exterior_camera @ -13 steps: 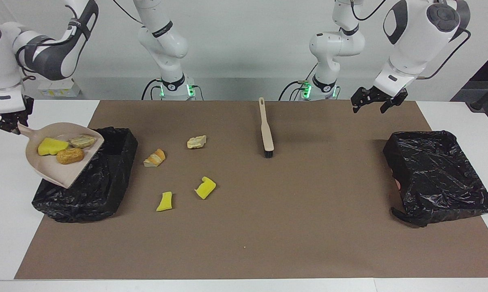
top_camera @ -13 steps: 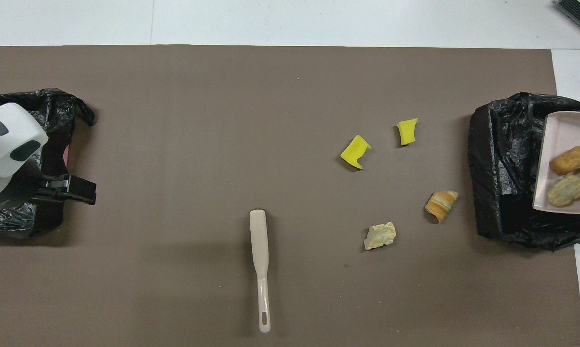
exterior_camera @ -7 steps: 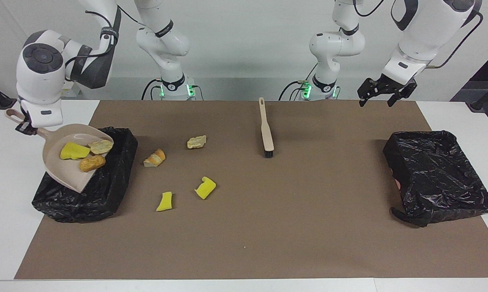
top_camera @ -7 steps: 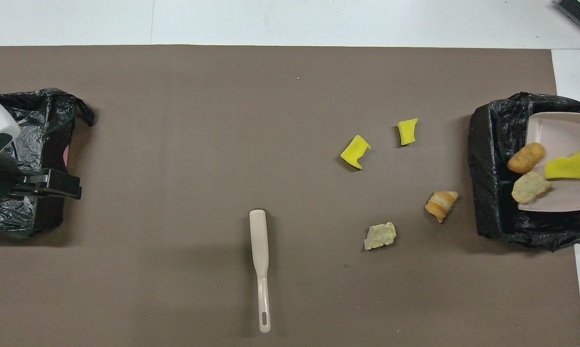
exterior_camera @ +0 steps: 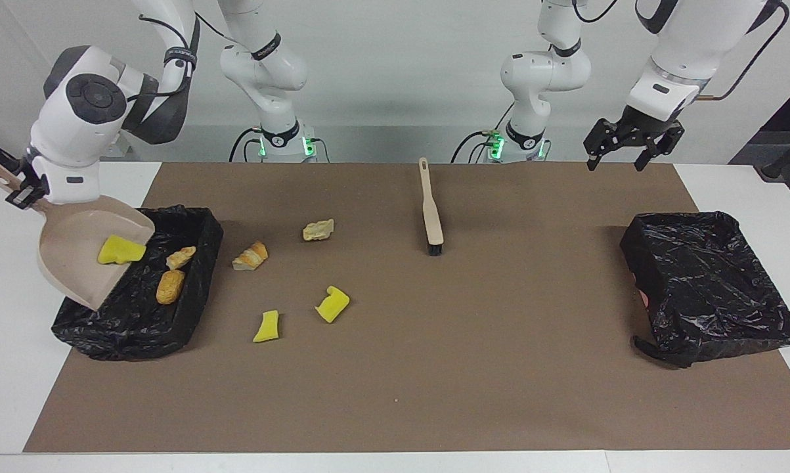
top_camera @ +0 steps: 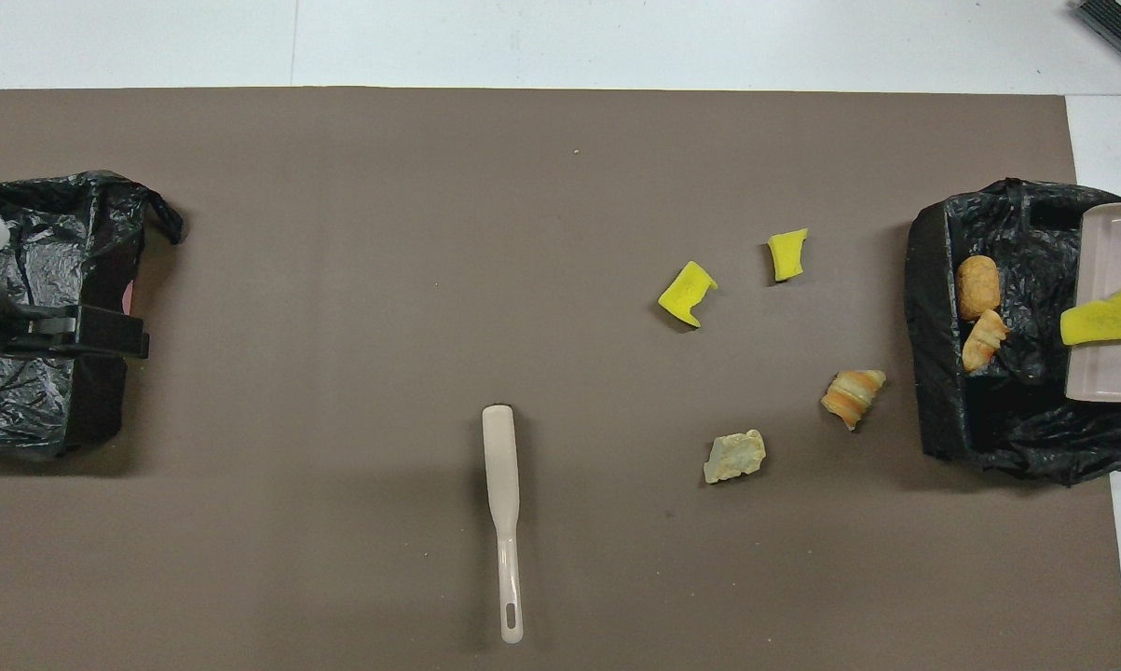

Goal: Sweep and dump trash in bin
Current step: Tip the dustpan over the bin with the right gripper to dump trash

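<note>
Your left gripper (exterior_camera: 626, 150) hangs released, near its base. Your right gripper (exterior_camera: 20, 192) clenches the dustpan (exterior_camera: 83, 253) handle, tilting it over the bin (exterior_camera: 142, 322). One yellow scrap (exterior_camera: 121, 250) sits at the pan's lip; two tan chunks (exterior_camera: 171, 286) lie in the bin. Four scraps (exterior_camera: 332, 303) lie on the mat (exterior_camera: 434, 368), the brush (exterior_camera: 431, 210) nearer you.

No readable text, label, brand, number or sign shows on anything in either view

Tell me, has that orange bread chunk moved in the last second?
Yes. The orange chunk has slid off the tilted dustpan held by the right claw and now lies in the bin beneath it.
</note>
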Robot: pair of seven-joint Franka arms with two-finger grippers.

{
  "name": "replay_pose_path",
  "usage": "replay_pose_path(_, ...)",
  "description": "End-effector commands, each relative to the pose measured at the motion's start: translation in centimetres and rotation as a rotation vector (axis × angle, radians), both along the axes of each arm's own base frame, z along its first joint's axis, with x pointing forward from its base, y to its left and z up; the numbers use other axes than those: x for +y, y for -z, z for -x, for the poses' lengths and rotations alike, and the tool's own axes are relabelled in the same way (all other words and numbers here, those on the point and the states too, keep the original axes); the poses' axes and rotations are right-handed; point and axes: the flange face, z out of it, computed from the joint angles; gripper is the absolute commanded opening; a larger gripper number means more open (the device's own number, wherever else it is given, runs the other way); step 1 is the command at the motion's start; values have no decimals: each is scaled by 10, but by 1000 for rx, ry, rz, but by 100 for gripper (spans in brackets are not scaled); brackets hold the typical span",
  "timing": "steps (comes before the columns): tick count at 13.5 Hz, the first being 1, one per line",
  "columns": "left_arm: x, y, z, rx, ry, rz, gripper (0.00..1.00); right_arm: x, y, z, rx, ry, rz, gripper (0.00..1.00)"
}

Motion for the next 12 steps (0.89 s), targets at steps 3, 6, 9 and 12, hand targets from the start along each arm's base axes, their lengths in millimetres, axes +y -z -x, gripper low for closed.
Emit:
replay_pose_path(3,5,-3,0,-6,-8,13,100,59,-24,-8,4,-104,175,0)
replay_pose_path(6,10,-4,0,-5,-16,11,100,81,-11,-13,16,-144,290,0)
replay_pose_path(9,10,-4,0,-5,-18,11,100,94,-8,-2,46,-235,410,0)
replay_pose_path(12,10,-4,0,-5,-18,11,100,98,-12,-3,39,-224,406,0)
